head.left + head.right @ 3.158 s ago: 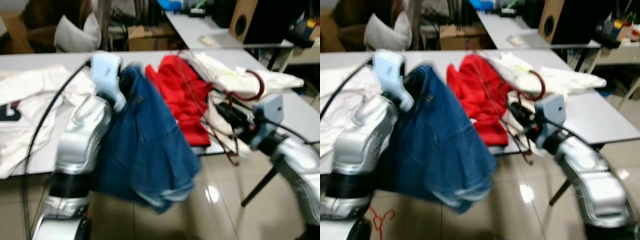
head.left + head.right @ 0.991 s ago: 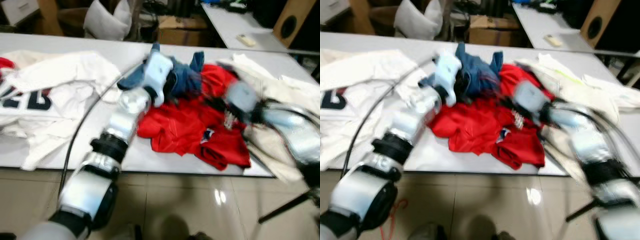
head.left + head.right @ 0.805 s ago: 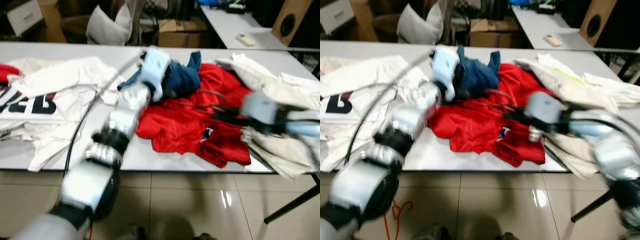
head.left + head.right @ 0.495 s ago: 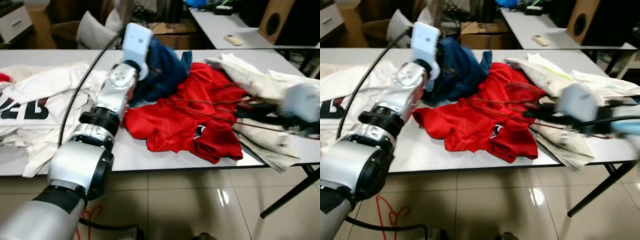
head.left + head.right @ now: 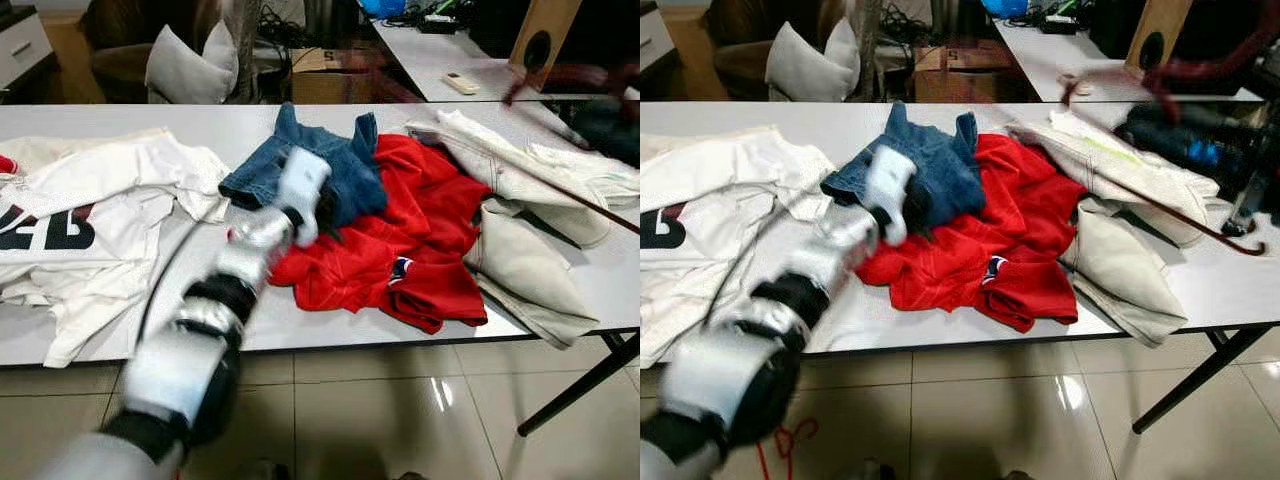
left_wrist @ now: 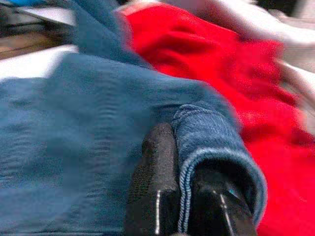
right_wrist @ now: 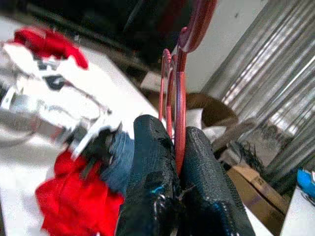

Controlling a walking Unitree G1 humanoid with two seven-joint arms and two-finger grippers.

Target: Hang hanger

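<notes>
— What am I seeing nearest me?

— My left gripper [image 6: 189, 196] is pinching a fold of the jeans [image 5: 320, 165], denim hem wedged between its fingers. Half a second ago that arm was lifting the jeans high; now they are lying flat on the table [image 5: 330, 325], just beyond the claw, partly over the red shirt [image 5: 420, 240] beside it.

— And the right side?

— My right gripper [image 7: 178, 162] is pressing together on the hanger [image 7: 179, 83], the red wire rising from between its fingers. Moments ago the hanger was sitting low over the red shirt; now I am swinging it up and away, and it is streaking, blurred, above the beige clothes [image 5: 1120, 250] at the far right.

— Meaning?

— I judge the hanger is coming free of the pile, bare, while the jeans are staying behind. Farther off, white shirts [image 5: 110, 195] and a pillow [image 5: 190, 70] are lying well clear of both claws.
</notes>
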